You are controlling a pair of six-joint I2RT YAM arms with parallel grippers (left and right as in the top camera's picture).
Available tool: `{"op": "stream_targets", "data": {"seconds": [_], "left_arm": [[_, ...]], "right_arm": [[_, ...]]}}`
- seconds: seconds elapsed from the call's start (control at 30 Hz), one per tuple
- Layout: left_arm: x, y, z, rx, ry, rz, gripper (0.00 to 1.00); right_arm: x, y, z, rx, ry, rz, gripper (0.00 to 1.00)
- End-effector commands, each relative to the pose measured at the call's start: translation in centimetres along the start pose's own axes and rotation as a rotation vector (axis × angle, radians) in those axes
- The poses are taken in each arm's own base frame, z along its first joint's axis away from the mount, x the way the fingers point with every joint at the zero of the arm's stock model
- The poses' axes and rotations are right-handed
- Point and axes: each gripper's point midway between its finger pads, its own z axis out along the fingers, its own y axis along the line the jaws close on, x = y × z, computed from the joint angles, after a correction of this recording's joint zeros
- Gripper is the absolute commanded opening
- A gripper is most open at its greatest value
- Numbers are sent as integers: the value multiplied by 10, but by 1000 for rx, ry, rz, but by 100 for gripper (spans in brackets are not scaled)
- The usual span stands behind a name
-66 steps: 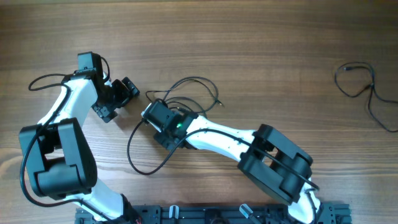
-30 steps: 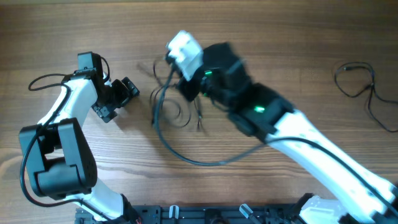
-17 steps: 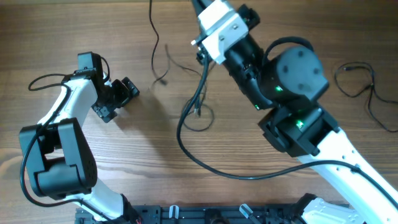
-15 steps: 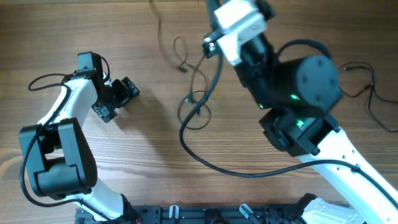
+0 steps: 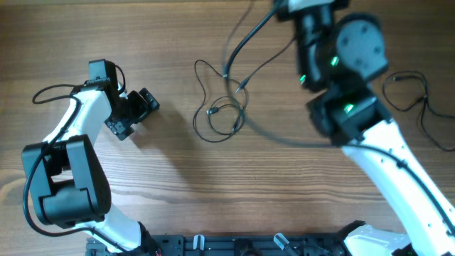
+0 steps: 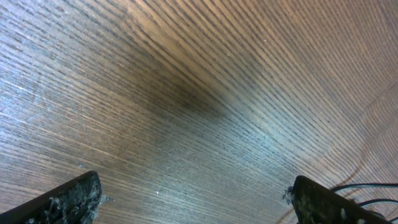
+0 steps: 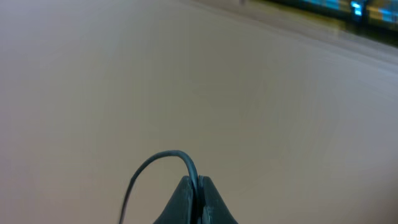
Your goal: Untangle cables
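The overhead camera looks straight down on the table (image 5: 213, 199) and takes in both arms. The left wrist camera faces down, very close to the wood grain, with the left hand (image 6: 199, 199) spread wide across its bottom corners. This patch of wood also shows overhead. The right wrist camera looks past the right hand (image 7: 194, 202), pinched on a cable (image 7: 155, 160), at a blurred tan surface farther off.
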Motion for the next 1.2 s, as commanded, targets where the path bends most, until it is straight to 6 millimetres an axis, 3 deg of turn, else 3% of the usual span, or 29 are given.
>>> {"op": "stream_targets", "data": {"seconds": [0.0,0.03,0.13,0.17,0.23,0.3,0.4,0.47,0.53,0.63,0.67,0.7,0.73,0.77,0.8,0.83,1.0,1.13,1.17], "left_arm": [[1,2,3,-14,4,20,100],[1,2,3,-14,4,20,100],[1,2,3,-14,3,20,100],[1,2,3,-14,3,20,100],[1,2,3,-14,4,20,100],[1,2,3,-14,4,20,100],[1,2,3,-14,4,20,100],[1,2,3,-14,4,20,100],[1,2,3,-14,4,20,100],[1,2,3,-14,4,20,100],[1,2,3,-14,3,20,100],[1,2,3,-14,3,20,100],[1,2,3,-14,4,20,100],[1,2,3,-14,4,20,100],[1,2,3,-14,4,20,100],[1,2,3,-14,4,20,100],[1,2,3,-14,4,20,100],[1,2,3,-14,3,20,100],[1,2,3,-14,4,20,100]], "right_arm": [[56,-51,29,131,101,249,4],[77,-68,36,179,135,309,4],[184,-134,41,412,333,608,4],[233,-155,28,519,447,721,4],[302,-176,-6,652,664,845,4],[336,-181,-34,676,825,895,4],[369,-196,-96,788,1073,880,5],[382,-203,-123,850,1164,867,8],[391,-208,-145,895,1228,860,18],[400,-223,-175,992,1288,822,20],[402,-227,-180,1016,1293,809,25],[403,-230,-184,1028,1300,807,55],[404,-230,-186,1030,1305,807,68],[404,-228,-185,1017,1311,805,72],[404,-223,-182,958,1332,794,73],[405,-201,-170,744,1389,802,76],[395,-111,-141,200,1441,844,69],[369,-10,-123,-293,1396,655,64],[356,25,-120,-407,1370,632,60]]}}
